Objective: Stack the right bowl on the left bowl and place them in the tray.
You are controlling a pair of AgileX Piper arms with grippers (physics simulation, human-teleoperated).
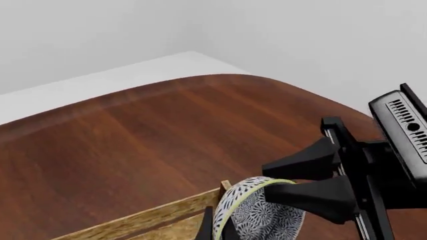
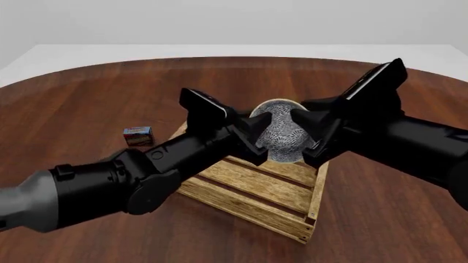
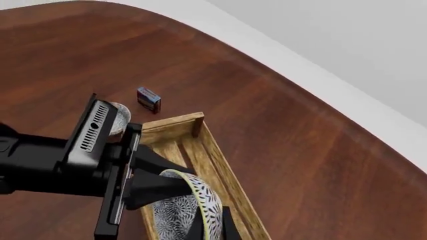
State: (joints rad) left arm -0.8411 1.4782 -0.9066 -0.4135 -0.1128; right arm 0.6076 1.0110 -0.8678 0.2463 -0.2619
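Two grippers in the front view: both meet at one bowl (image 2: 281, 129), over the tray (image 2: 241, 211).
Left gripper (image 2: 262, 139), front view: it comes in from the left and its jaws pinch the bowl's near-left edge.
Right gripper (image 2: 310, 134), front view: it comes in from the right and its jaws pinch the other edge.
Bowl, front view: it is tipped up on its side, so I see its dotted inside. It does not touch the wood.
Tray, front view: it sits on the brown table (image 2: 73, 93), partly under my arms.
Small box (image 2: 137, 135), front view: on the table, left of the tray and apart from it.
Left wrist view: the right gripper (image 1: 267, 181) has the bowl's (image 1: 260, 217) yellow-green rim between its fingers, clamped on it. The tray's (image 1: 147, 220) wall is just below.
Right wrist view: the left gripper (image 3: 187, 181) bites the bowl's (image 3: 180, 212) rim, above the tray (image 3: 220, 165).
Also in the right wrist view: a second bowl (image 3: 120, 117) peeks out behind the left arm, mostly hidden, near the small box (image 3: 149, 99).
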